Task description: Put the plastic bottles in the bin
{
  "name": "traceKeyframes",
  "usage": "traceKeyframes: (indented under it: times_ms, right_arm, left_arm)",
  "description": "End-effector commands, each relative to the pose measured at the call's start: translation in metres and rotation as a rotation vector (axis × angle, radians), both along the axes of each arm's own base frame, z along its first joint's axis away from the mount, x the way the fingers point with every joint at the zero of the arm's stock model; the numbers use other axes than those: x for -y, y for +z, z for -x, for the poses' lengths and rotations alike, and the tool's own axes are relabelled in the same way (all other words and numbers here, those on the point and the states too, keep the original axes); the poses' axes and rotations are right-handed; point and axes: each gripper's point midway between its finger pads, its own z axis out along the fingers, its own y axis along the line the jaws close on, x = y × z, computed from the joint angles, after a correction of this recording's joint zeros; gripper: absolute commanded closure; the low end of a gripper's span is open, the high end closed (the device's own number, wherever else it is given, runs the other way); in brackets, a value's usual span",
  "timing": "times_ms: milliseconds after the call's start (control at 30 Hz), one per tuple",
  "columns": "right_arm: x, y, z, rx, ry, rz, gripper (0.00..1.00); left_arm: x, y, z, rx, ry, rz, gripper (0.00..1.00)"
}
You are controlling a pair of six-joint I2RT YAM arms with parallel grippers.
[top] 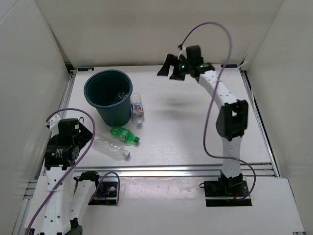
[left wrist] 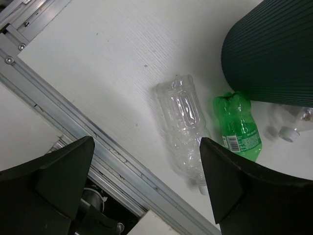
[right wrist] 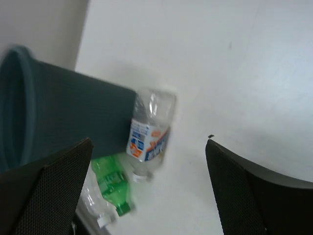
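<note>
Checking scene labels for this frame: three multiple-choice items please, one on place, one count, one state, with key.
1. The green bottle lies: A in the bin; B on the table; C on the bin's rim.
2. Bottles lying outside the bin: A one; B two; C three.
3. The right gripper is: A open, empty; B shut on a bottle; C shut on the bin's rim.
1 B: it lies on the table beside the unlabelled clear bottle.
2 C: labelled bottle, green, unlabelled.
3 A: fingers apart, nothing between.
</note>
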Motion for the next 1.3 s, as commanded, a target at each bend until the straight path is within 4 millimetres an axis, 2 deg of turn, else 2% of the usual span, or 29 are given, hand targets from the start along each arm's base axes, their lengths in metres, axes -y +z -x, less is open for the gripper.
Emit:
traceKeyframes:
  times_ms: [0,33,100,133,200,267,300,333,433,500,567,600,733,833,967,1033,1100,1167,1267]
  right_arm:
    - [-0.047,-0.046,0.038,-0.220,0.231,-0.055,0.00]
    - [-0.051,-0.068,0.031,-0.255,0.237,-0.049,0.00]
    - [-0.063,-0.074,0.028,-0.276,0.261,-0.079,0.00]
    - [-0.067,-0.091,0.028,-0.322,0.279,-0.089,0.00]
    - [-0.071,-0.103,0.026,-0.341,0.290,-0.101,0.00]
    - [-0.077,-0.119,0.032,-0.367,0.316,-0.105,0.00]
    - [-0.078,-0.119,0.035,-0.379,0.331,-0.123,0.00]
    - [-0.083,-0.136,0.038,-0.404,0.337,-0.115,0.00]
    - [-0.091,-0.158,0.043,-0.452,0.361,-0.121,0.00]
    - [-0.104,-0.168,0.051,-0.479,0.392,-0.128,0.00]
    - [-0.112,-0.166,0.047,-0.471,0.393,-0.144,0.00]
    - [-0.119,-0.175,0.050,-0.485,0.410,-0.145,0.00]
    - [-0.135,-0.180,0.048,-0.487,0.415,-0.164,0.00]
    - [-0.139,-0.184,0.042,-0.490,0.402,-0.186,0.00]
    - [-0.152,-0.202,0.048,-0.532,0.422,-0.205,0.00]
    - [-0.158,-0.202,0.052,-0.537,0.434,-0.215,0.00]
    - [-0.158,-0.213,0.052,-0.562,0.425,-0.213,0.00]
    - [-0.158,-0.219,0.052,-0.571,0.423,-0.210,0.04]
    - [-0.156,-0.224,0.059,-0.599,0.438,-0.213,0.19]
  left_arm:
    - [0.003,-0.001,-0.010,-0.002,-0.019,0.011,0.00]
    - [0.003,-0.001,-0.013,0.003,-0.020,0.011,0.00]
    - [0.003,-0.006,-0.016,-0.029,-0.019,0.012,0.00]
    - [0.005,-0.006,-0.020,-0.029,-0.025,0.018,0.00]
    - [0.005,-0.012,-0.023,-0.067,-0.025,0.019,0.00]
    - [0.005,-0.016,-0.025,-0.085,-0.017,0.026,0.00]
    - [0.005,-0.016,-0.025,-0.103,-0.017,0.026,0.00]
    - [0.005,-0.016,-0.025,-0.103,-0.017,0.026,0.00]
    - [0.005,-0.020,-0.025,-0.120,-0.002,0.038,0.00]
    - [0.004,-0.018,-0.026,-0.120,0.003,0.031,0.00]
    - [0.004,-0.015,-0.026,-0.115,0.010,0.036,0.00]
    - [0.004,-0.015,-0.026,-0.115,0.010,0.036,0.00]
    - [0.001,-0.014,-0.019,-0.141,0.038,0.032,0.00]
    - [0.001,-0.010,-0.016,-0.146,0.038,0.032,0.00]
    - [0.000,-0.009,-0.013,-0.150,0.060,0.036,0.00]
    - [0.000,-0.010,-0.010,-0.162,0.060,0.036,0.00]
    - [0.001,-0.011,-0.008,-0.169,0.067,0.040,0.00]
    - [-0.001,-0.011,-0.005,-0.178,0.073,0.033,0.00]
    - [-0.001,-0.010,-0.004,-0.175,0.079,0.038,0.00]
